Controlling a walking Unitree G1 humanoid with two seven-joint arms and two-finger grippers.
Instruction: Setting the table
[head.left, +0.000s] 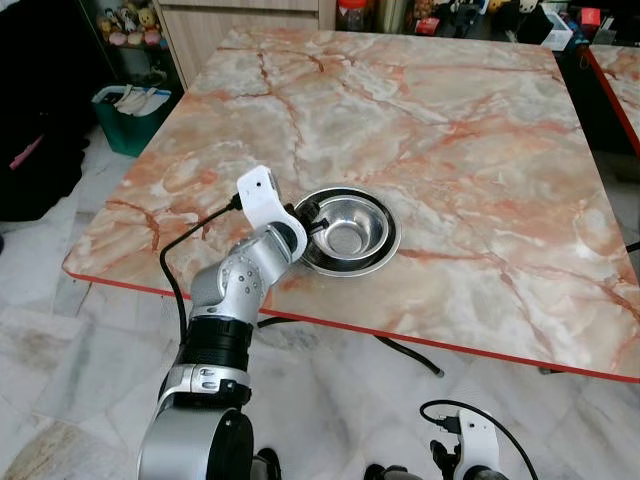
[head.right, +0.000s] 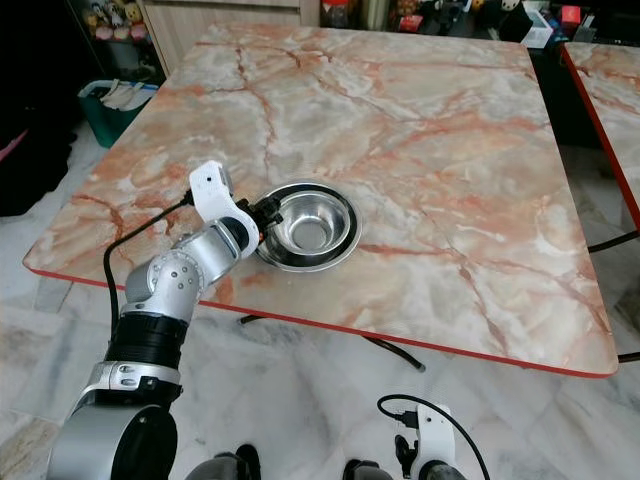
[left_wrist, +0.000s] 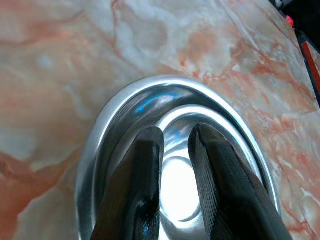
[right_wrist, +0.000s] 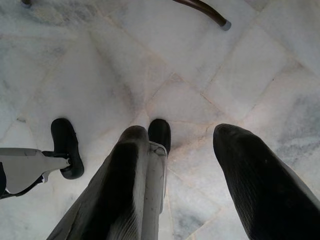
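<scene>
Left pincer, fingers narrowly parted, dips into a steel bowl near the marble tabletop's front edge, its arm bent upward. Right pincer hangs spread wide over the floor.

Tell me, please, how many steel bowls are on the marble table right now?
2. The steel bowls sit near the marble table's front edge, straight ahead of the robot, with the left gripper at their rims. One is nested inside the other.

Marble table mostly open, steel bowls near front edge
</scene>
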